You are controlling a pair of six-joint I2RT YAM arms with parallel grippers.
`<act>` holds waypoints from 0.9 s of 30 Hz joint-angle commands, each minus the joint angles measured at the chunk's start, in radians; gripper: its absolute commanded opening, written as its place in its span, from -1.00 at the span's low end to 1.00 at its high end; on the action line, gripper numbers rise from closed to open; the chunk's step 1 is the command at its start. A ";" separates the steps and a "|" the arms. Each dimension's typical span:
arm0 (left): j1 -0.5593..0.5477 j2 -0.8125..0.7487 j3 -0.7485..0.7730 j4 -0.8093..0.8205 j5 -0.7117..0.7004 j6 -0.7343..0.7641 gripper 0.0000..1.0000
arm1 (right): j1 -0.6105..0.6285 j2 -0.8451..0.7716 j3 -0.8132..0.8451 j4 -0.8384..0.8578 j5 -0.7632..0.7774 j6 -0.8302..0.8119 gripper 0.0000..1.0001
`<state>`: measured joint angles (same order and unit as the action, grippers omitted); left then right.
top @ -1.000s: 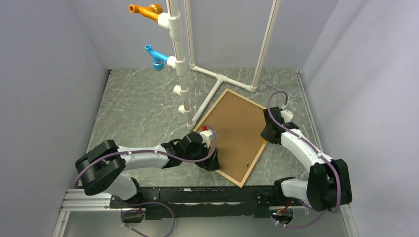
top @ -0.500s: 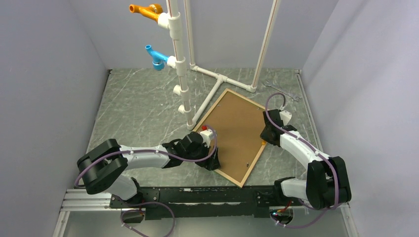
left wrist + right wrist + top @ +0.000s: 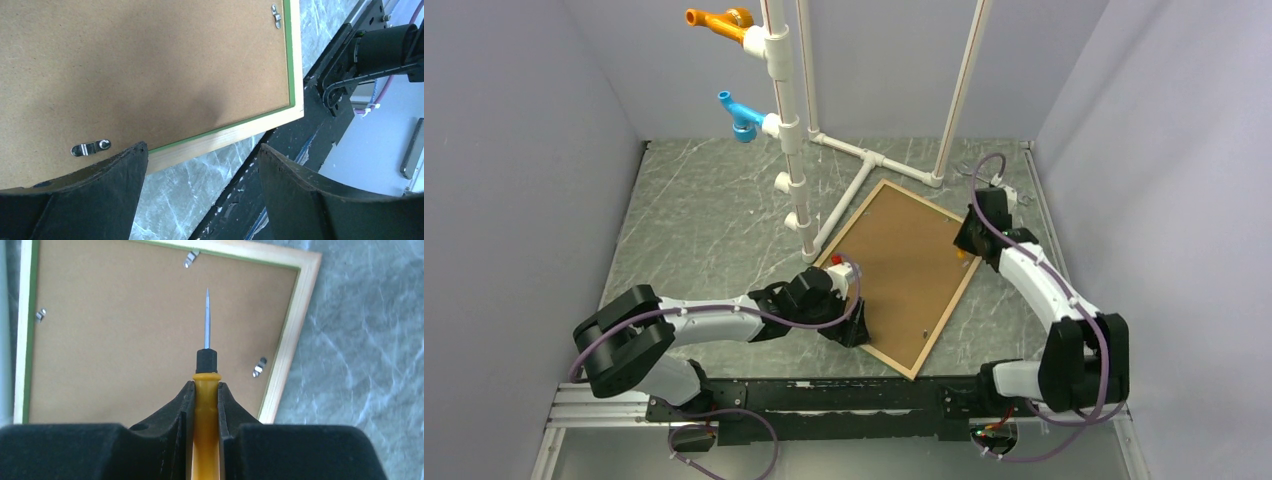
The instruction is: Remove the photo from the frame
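The frame (image 3: 948,306) lies face down on the table, its brown backing board (image 3: 904,270) up and held by small metal clips (image 3: 90,147). The photo is hidden under the backing. My left gripper (image 3: 854,330) is open and low at the frame's near-left rail (image 3: 225,135); one finger (image 3: 115,175) overlaps the backing's edge, the other is over the table's near edge. My right gripper (image 3: 970,243) is over the frame's right rail (image 3: 290,340). It is shut on a yellow-handled screwdriver (image 3: 206,405), whose thin shaft points over the backing (image 3: 125,330) between two clips (image 3: 258,367).
A white pipe stand (image 3: 789,130) with orange (image 3: 719,20) and blue (image 3: 739,112) fittings rises just beyond the frame's far-left side. A metal wrench (image 3: 965,170) lies at the back right, partly behind my right arm's cable. The black base rail (image 3: 824,400) runs along the near edge.
My right gripper has moved with the screwdriver along the frame's right rail toward the far corner. The left arm and the frame have stayed put.
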<state>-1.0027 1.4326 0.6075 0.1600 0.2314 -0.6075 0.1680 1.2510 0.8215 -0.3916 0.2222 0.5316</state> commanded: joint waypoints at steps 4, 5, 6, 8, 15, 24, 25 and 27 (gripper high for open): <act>0.002 -0.026 -0.023 0.032 0.063 -0.022 0.68 | -0.209 0.143 0.071 0.101 -0.421 -0.081 -1.00; 0.004 -0.023 -0.023 0.032 0.065 -0.021 0.68 | -0.236 0.162 0.070 0.117 -0.470 -0.077 -1.00; 0.003 -0.023 -0.023 0.032 0.066 -0.022 0.68 | -0.255 0.183 0.075 0.126 -0.513 -0.074 -1.00; 0.006 -0.025 -0.026 0.038 0.068 -0.024 0.68 | -0.282 0.232 0.100 0.125 -0.568 -0.074 -1.00; 0.007 -0.030 -0.034 0.042 0.073 -0.026 0.68 | -0.310 0.326 0.135 0.140 -0.635 -0.014 -1.00; 0.007 -0.003 -0.029 0.071 0.098 -0.039 0.68 | -0.309 0.444 0.197 0.176 -0.698 0.114 -1.00; 0.007 -0.002 -0.033 0.078 0.102 -0.042 0.68 | -0.308 0.456 0.208 0.176 -0.690 0.120 -1.00; 0.007 -0.001 -0.041 0.093 0.106 -0.050 0.68 | -0.310 0.476 0.222 0.187 -0.696 0.134 -1.00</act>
<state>-0.9962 1.4242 0.5854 0.2008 0.3016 -0.6342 -0.1368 1.7004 0.9848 -0.2543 -0.4484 0.6106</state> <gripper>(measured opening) 0.840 0.186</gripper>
